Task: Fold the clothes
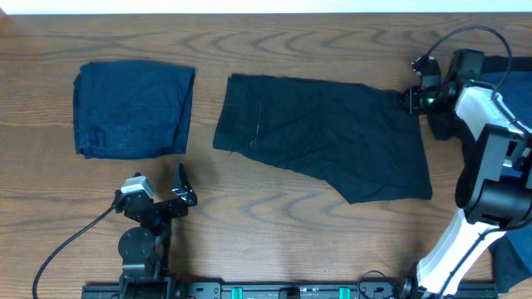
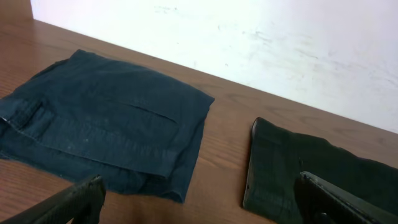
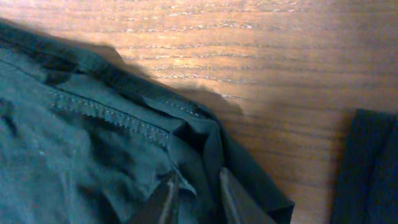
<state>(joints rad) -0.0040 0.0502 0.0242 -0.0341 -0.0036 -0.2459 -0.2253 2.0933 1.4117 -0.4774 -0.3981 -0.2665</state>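
Clothes lie at three places on the wooden table (image 1: 332, 241), and I go from left to right. At the far left I see a folded garment (image 1: 133, 108), navy blue and about rectangular, with its layers one over the other; the left wrist camera shows it (image 2: 106, 130) a little rumpled at the near edge. Near it, toward the front edge of the table, the left gripper (image 1: 184, 188) is well above the bare wood, touching no cloth. Its fingers stand wide apart, and in the wrist view they are at the two bottom corners.

In the middle a flat garment (image 1: 324, 137), almost black, is spread in one layer, with its left edge well apart from the folded one. At its upper right corner is the right gripper (image 1: 411, 100). In its own camera the fingers (image 3: 165, 199) are close together, and a raised fold of this dark cloth (image 3: 93, 143) sits between them; I cannot tell if they really pinch it. At the far right, partly behind the arm, lies another blue cloth (image 1: 517, 83).
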